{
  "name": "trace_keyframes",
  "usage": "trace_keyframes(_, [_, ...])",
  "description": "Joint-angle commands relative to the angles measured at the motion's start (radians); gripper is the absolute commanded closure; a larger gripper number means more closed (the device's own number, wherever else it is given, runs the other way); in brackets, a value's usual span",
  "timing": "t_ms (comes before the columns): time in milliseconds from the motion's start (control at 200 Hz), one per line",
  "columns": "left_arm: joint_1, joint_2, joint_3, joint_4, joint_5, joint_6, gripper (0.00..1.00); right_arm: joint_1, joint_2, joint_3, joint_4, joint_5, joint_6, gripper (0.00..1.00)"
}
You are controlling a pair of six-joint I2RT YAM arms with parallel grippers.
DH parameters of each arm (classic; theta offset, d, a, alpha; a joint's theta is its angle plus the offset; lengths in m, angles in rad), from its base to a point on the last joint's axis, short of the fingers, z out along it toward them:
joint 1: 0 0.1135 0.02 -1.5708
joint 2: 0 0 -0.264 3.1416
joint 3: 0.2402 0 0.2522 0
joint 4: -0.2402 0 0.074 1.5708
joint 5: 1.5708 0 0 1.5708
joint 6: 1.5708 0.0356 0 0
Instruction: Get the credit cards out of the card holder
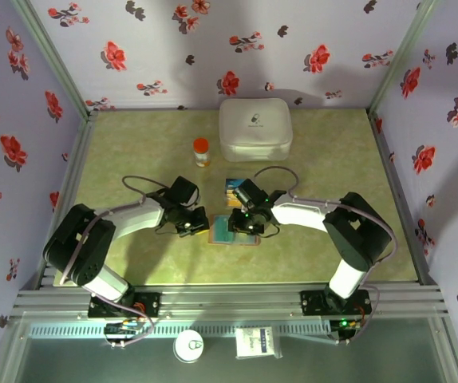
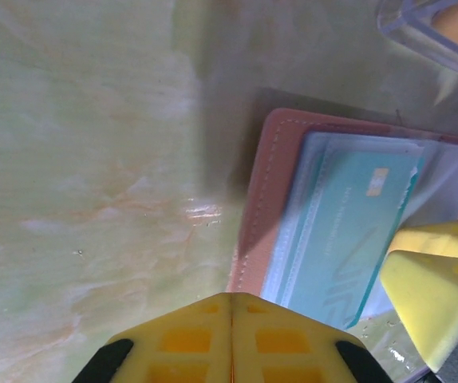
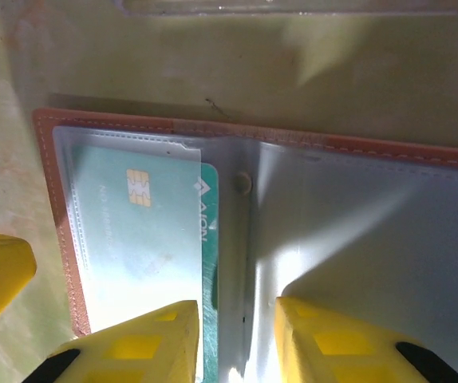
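— What do the two arms look like?
— The left arm [image 1: 133,217] and the right arm [image 1: 305,212] both have smooth white shells with black joints. Each one stands on a black base [image 1: 125,306].
— Are there cables?
— Yes, a thin light purple cable [image 1: 137,180] runs along each arm. On the right arm a small green light [image 1: 249,214] is shining.
— And the grippers?
— The left gripper [image 2: 230,302] has yellow fingers [image 2: 189,343] with square hollows and black corners below. The right gripper [image 3: 237,311] looks the same.
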Motion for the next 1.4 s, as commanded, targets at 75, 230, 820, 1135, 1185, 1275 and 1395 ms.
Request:
trace_keyframes(75, [-0.016, 0.003, -0.018, 0.02, 0.018, -0.017, 0.94, 0.005, 0.004, 0.039, -0.082, 0.048, -0.051, 0.69])
trace_keyframes(230, [-0.016, -0.022, -0.001, 0.006, 0.009, -0.021, 0.95, 0.004, -0.011, 0.044, -0.066, 0.035, -0.048, 0.68])
trace_keyframes(820, [-0.07, 0.058, 0.099, 0.003, 0.019, -0.013, 0.98, -0.006, -0.043, -0.044, 0.174, -0.05, 0.059, 0.69])
trace_keyframes(1135, [-0.07, 0.096, 0.097, -0.01, 0.003, 0.003, 1.0, -0.018, -0.043, -0.074, 0.216, -0.057, 0.074, 0.69])
trace_keyframes(1185, [-0.07, 0.1, 0.097, -0.014, -0.001, 0.007, 1.0, -0.017, -0.043, -0.075, 0.215, -0.056, 0.074, 0.69])
trace_keyframes(1275, [-0.07, 0.106, 0.096, -0.018, -0.009, 0.008, 1.0, -0.02, -0.047, -0.08, 0.215, -0.052, 0.076, 0.69])
trace_keyframes(1395, [-0.07, 0.11, 0.096, -0.021, -0.015, 0.006, 1.0, -0.021, -0.046, -0.084, 0.216, -0.054, 0.077, 0.69])
